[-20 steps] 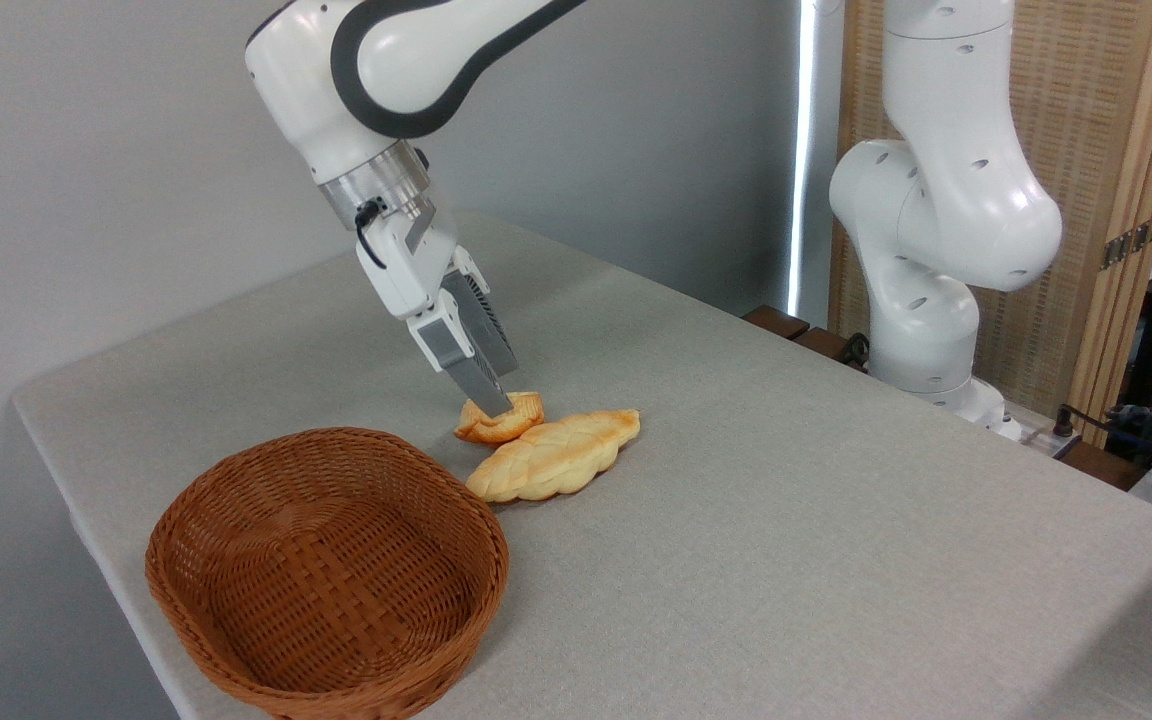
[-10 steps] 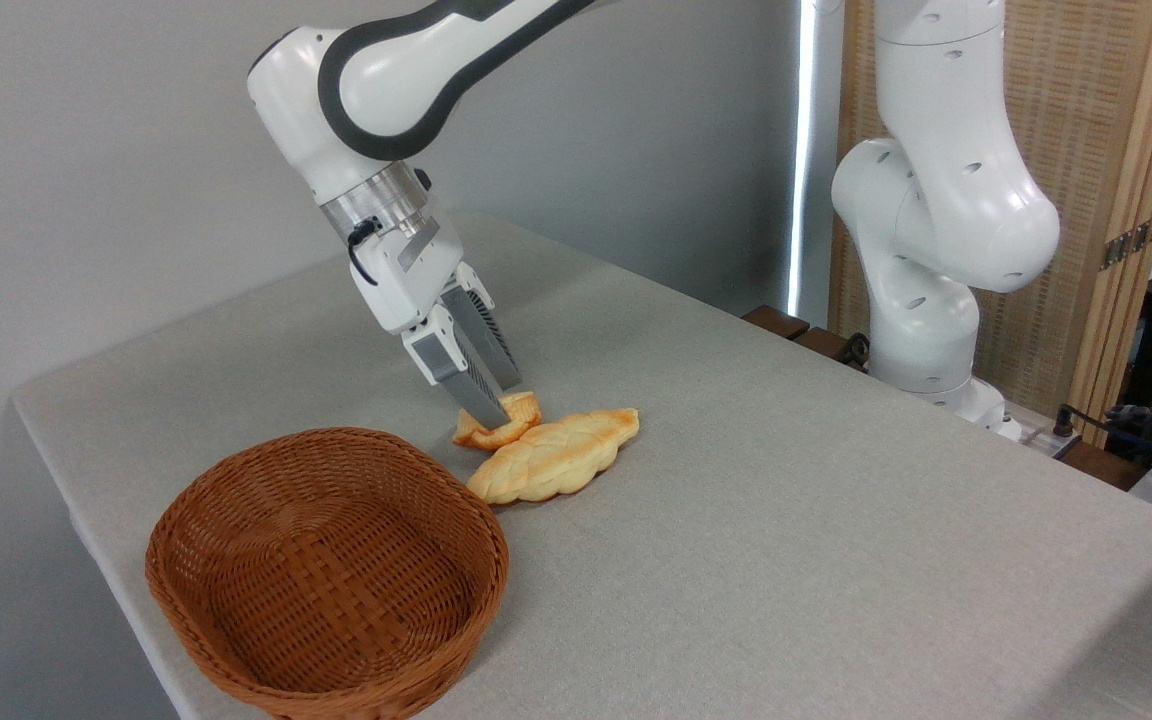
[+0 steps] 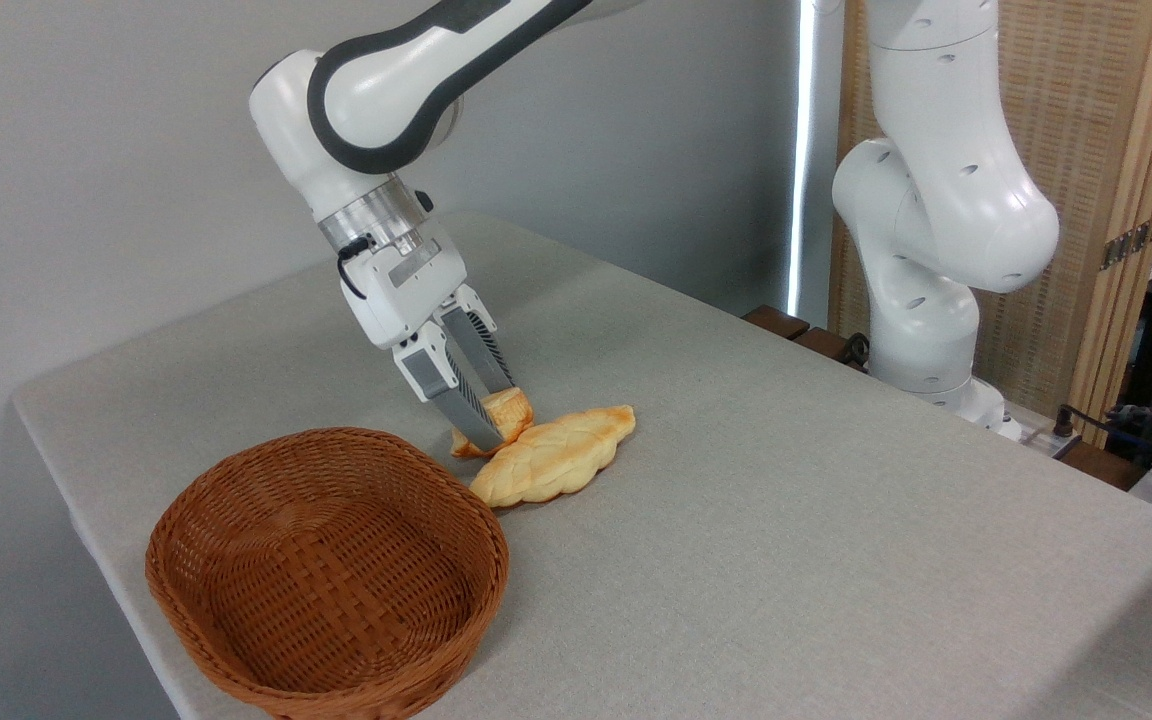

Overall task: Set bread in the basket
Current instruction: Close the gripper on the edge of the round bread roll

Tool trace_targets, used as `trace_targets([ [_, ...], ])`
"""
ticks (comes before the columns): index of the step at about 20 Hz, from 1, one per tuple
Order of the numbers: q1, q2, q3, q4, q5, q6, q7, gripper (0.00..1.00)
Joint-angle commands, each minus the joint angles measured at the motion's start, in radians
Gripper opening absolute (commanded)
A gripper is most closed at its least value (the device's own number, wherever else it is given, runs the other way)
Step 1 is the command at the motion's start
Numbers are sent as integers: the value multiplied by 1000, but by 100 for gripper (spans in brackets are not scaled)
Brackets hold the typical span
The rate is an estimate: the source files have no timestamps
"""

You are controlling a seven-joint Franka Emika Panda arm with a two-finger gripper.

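The small round bread (image 3: 506,412) with a toasted orange top sits on the table just behind the braided loaf, tilted between my grey fingers. My gripper (image 3: 492,425) reaches down from the upper left and is open around it; the near finger hides much of the bun. The oval brown wicker basket (image 3: 236,500) stands at the front left with nothing inside, a short way in front of the bread and to its left.
A longer pale braided loaf (image 3: 554,458) lies against the bun's front right side. The grey table's left edge (image 3: 66,480) runs close beside the basket. The arm's white base (image 3: 921,330) stands at the back right, near a wooden screen.
The fingers have come down around the bun, still open, which now looks narrower and tipped up. The wrist has come lower and swung a little to the left. The braided loaf has hardly moved.
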State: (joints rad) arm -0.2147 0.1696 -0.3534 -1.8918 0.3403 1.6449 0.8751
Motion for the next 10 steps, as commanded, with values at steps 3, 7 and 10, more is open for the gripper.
trace_targets([
  [3, -20, -2, 7, 5, 49, 15, 2, 67],
  [7, -20, -7, 7, 8, 48, 15, 1, 64],
  [10, -22, -9, 5, 8, 48, 10, 1, 65],
])
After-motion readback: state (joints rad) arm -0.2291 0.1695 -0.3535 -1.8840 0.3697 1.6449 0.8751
